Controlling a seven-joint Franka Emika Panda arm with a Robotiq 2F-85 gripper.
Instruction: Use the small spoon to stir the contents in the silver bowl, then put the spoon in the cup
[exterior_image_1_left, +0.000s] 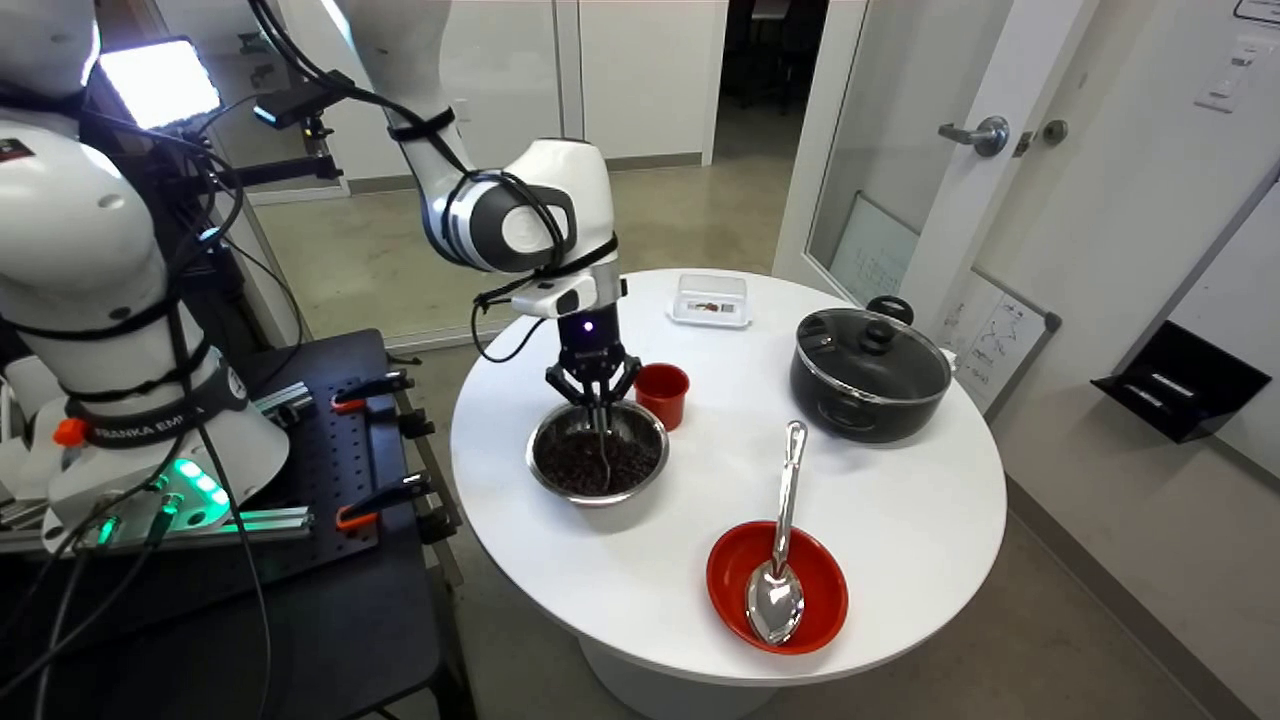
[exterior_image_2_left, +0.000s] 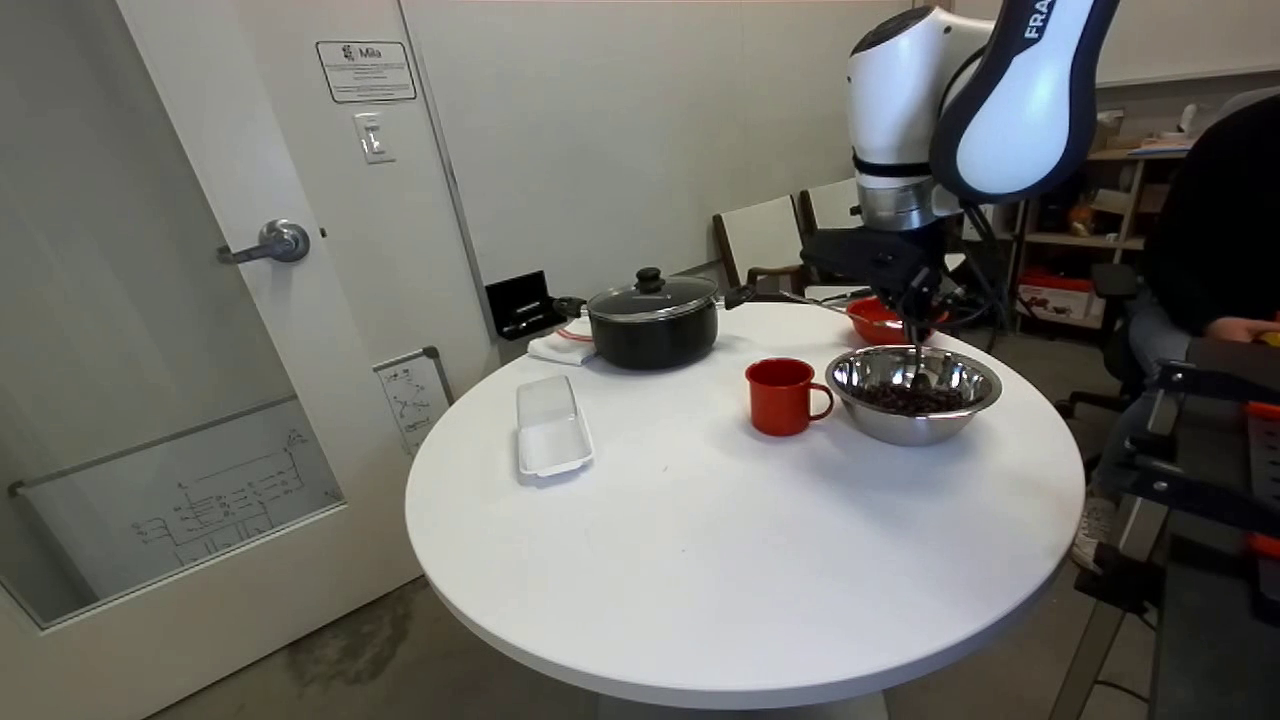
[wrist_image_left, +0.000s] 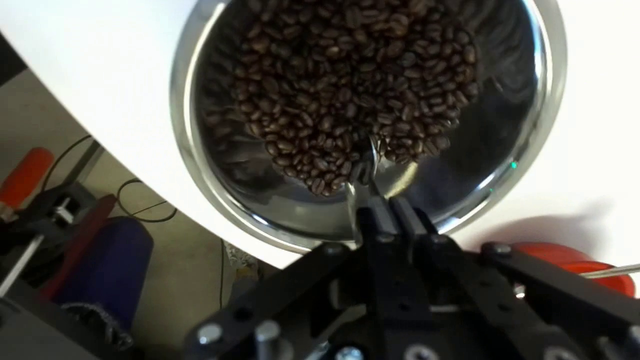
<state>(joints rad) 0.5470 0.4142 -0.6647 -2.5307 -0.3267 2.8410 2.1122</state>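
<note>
In both exterior views the silver bowl (exterior_image_1_left: 598, 499) (exterior_image_2_left: 905, 430) stands on the white table, dark brown beans (wrist_image_left: 325, 95) covering its bottom. Over it my gripper (exterior_image_1_left: 600, 396) (wrist_image_left: 397, 209) points downward, its fingers nearly together on the thin handle of the small spoon (exterior_image_1_left: 605, 462) (exterior_image_2_left: 920, 381). The spoon hangs close to upright, and its lower end reaches into the beans, where the tip is partly buried. Just beside the bowl is the red cup (exterior_image_1_left: 664, 393) (exterior_image_2_left: 783, 398), upright, with a handle on one side; the wrist view does not show it.
A red shallow dish (exterior_image_1_left: 828, 595) holds a long silver spoon (exterior_image_1_left: 775, 605) whose handle sticks out past the rim. Farther off stand a black lidded pot (exterior_image_1_left: 868, 405) and a clear plastic container (exterior_image_1_left: 711, 300). The table edge (wrist_image_left: 125, 165) runs near the bowl on the robot's side.
</note>
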